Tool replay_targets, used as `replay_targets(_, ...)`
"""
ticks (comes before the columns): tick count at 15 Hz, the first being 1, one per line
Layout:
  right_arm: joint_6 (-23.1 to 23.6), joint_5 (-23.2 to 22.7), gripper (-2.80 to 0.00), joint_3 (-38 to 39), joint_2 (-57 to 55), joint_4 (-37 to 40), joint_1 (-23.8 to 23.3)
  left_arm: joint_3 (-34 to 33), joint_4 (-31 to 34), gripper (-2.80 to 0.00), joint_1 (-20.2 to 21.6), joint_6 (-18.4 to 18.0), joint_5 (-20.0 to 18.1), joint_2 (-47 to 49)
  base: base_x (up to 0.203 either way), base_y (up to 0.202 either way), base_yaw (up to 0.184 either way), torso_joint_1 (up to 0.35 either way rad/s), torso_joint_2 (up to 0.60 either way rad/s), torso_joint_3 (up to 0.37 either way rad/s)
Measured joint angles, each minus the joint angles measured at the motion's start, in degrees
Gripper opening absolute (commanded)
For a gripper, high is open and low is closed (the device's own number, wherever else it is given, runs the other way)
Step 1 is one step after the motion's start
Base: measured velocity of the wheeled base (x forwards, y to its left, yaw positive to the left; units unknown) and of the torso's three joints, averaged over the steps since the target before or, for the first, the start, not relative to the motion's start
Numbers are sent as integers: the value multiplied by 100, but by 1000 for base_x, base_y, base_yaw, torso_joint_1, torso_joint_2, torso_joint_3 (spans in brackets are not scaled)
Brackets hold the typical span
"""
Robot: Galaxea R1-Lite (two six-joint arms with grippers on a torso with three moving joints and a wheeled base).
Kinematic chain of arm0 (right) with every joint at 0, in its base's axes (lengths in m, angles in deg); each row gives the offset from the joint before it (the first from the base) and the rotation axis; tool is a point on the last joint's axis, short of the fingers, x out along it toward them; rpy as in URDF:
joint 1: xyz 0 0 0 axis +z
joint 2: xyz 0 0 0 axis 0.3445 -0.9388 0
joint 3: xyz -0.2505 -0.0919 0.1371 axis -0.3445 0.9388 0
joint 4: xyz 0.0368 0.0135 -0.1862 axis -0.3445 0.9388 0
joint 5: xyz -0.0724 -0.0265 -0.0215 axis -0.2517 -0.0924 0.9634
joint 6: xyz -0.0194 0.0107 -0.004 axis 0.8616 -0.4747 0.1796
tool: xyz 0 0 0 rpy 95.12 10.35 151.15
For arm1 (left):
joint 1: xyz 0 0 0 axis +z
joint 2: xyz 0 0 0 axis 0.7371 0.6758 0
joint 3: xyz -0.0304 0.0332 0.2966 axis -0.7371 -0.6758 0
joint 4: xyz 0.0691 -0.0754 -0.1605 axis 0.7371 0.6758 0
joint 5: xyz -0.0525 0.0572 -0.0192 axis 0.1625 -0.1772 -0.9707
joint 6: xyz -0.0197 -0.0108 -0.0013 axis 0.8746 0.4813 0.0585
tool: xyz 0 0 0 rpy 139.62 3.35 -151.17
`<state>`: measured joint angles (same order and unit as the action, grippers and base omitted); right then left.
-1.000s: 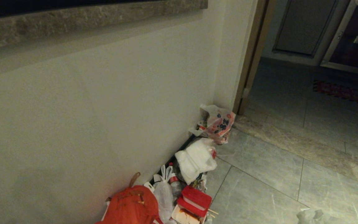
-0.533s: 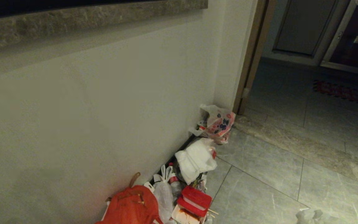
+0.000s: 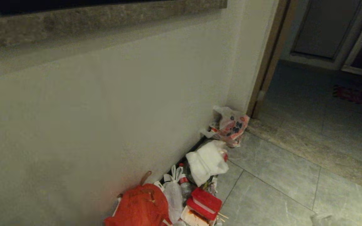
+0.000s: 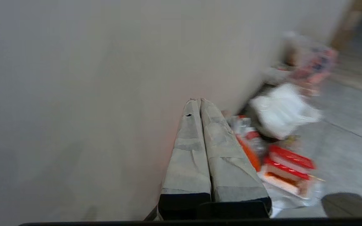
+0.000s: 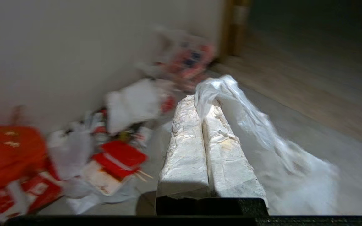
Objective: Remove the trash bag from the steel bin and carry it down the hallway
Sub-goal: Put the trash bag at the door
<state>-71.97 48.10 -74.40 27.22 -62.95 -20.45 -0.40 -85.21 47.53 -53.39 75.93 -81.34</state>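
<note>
The trash bag (image 5: 262,131) is thin translucent-white plastic; it hangs from my right gripper (image 5: 201,99), whose taped fingers are shut on its gathered top. In the head view only a scrap of the trash bag (image 3: 324,219) shows at the bottom right edge. My left gripper (image 4: 198,100) is shut with nothing in it and points toward the cream wall. The grey tiled hallway floor (image 3: 278,175) lies under both. The steel bin is out of view.
Rubbish lines the foot of the wall (image 3: 105,110): an orange-red bag (image 3: 140,205), a red-lidded box (image 3: 204,202), a plain white bag (image 3: 207,161) and a printed bag (image 3: 231,125). A brown door frame (image 3: 269,62) opens to a dark room at the right.
The whole head view has slid to the right, so the camera has moved. The rubbish pile keeps its arrangement and the bag stays in my right gripper.
</note>
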Motion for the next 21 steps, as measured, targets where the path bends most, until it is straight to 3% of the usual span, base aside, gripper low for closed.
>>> replay_targets(9, 14, -2, -280, 4, -2, 0, 4, 0, -1, -280, 0, 0, -1, 0, 0, -13, 158, 2, 3, 2)
replay_targets(21, -9, 2, -280, 4, -2, 0, 4, 0, 0, -280, 0, 2, 3, 0, 0, 0, 0, 0, 0, 0)
